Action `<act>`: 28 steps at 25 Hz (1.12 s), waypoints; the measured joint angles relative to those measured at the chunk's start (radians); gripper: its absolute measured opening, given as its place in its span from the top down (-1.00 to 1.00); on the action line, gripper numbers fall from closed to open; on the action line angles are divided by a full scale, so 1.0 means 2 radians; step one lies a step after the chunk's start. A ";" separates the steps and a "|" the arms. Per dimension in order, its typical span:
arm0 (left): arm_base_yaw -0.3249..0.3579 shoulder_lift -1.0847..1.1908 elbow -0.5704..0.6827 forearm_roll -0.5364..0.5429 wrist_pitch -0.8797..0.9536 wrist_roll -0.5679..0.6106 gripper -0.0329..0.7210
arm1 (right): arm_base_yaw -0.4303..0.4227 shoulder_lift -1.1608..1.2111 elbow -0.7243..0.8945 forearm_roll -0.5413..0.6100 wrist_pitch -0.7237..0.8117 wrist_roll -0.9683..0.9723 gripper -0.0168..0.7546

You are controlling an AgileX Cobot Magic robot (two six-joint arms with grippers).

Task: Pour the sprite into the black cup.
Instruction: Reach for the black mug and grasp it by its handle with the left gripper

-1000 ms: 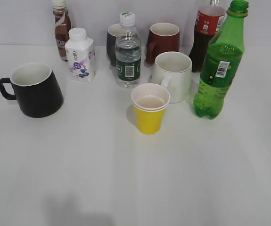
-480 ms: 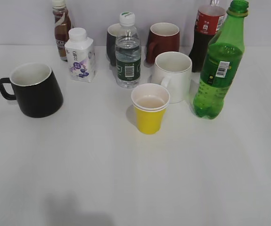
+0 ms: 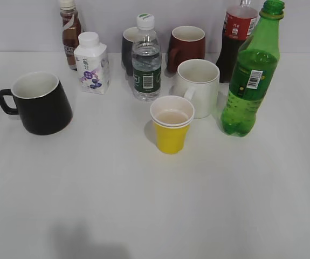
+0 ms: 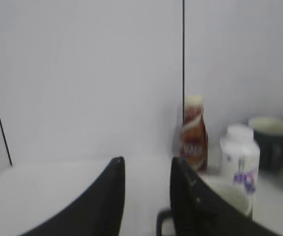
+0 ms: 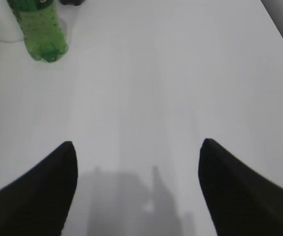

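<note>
The sprite [image 3: 250, 75], a tall green bottle without a cap, stands upright at the right of the table. Its lower part shows at the top left of the right wrist view [image 5: 40, 34]. The black cup [image 3: 41, 105] stands at the left, handle pointing left. In the left wrist view it [image 4: 232, 196] is partly hidden behind the right finger. My left gripper [image 4: 146, 162] is open and empty, still well short of the cup. My right gripper [image 5: 137, 145] is wide open and empty over bare table, well short of the sprite. Neither gripper shows in the exterior view.
A yellow paper cup [image 3: 171, 127] and a white mug [image 3: 198, 86] stand in the middle. Behind them are a water bottle [image 3: 146, 62], a small dark mug [image 3: 128, 48], a dark red mug [image 3: 187, 46], a cola bottle [image 3: 235, 38], a white milk bottle [image 3: 93, 65] and a brown drink bottle [image 3: 70, 32].
</note>
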 joint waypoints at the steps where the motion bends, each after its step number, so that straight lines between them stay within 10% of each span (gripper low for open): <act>1: 0.000 0.028 0.015 0.000 -0.022 0.000 0.25 | 0.000 0.000 0.000 0.000 0.000 0.000 -0.53; 14: 0.000 0.480 0.046 0.002 -0.407 0.000 0.02 | 0.000 0.000 0.000 0.000 0.000 0.000 -0.53; 28: 0.001 0.606 -0.036 0.006 -0.432 0.000 0.02 | 0.000 0.000 0.000 0.000 0.000 0.000 -0.53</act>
